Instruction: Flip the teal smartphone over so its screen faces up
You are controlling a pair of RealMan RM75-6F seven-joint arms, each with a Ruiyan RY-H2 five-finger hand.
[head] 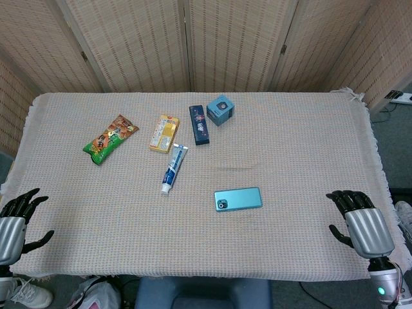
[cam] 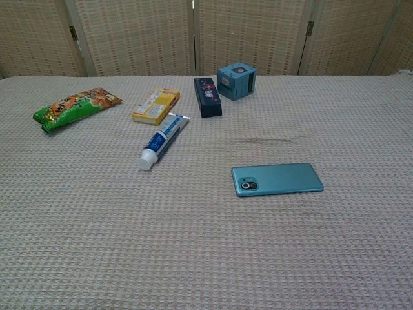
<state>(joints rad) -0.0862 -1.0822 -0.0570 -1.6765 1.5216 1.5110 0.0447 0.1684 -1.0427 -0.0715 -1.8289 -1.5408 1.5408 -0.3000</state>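
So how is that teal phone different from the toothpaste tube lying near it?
The teal smartphone is a flat, even slab; the toothpaste tube is rounded, tapering from a flat tail to a white cap. The phone is plain teal with its camera lenses showing, so it lies screen-down; the tube is white and blue with printing. The phone lies crosswise, the tube slants towards the front. Both lie flat on the cloth, untouched by either hand.

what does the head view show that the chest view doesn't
Only the head view shows the left hand and right hand, both open at the table's near edge, plus the floor. Both views show the camera bump on the teal smartphone clearly, so it lies back up. Both show the toothpaste tube, snack bag, yellow box, dark box and blue cube box.
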